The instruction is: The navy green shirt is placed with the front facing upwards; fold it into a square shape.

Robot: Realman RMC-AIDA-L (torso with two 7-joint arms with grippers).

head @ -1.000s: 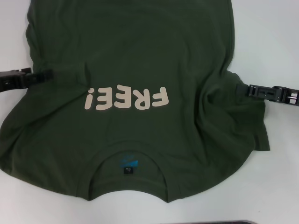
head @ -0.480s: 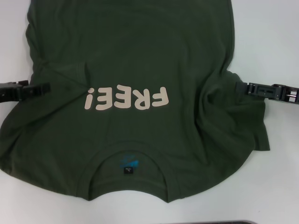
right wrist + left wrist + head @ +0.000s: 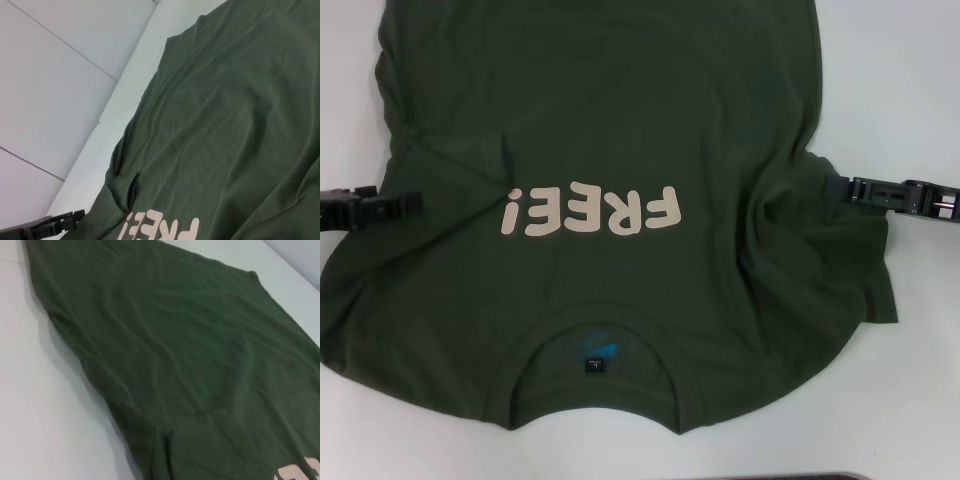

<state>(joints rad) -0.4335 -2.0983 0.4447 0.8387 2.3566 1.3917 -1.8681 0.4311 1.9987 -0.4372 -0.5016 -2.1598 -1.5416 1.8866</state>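
Lying front-up, the navy green shirt (image 3: 610, 130) covers a white table (image 3: 910, 90).

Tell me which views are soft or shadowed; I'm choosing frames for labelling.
Head view: even light, the shirt lettering crisp, a faint shadow along its edges. Left wrist view: soft throughout, with a shadow beside the hem on the table. Right wrist view: sharper, the left gripper dim in the corner.
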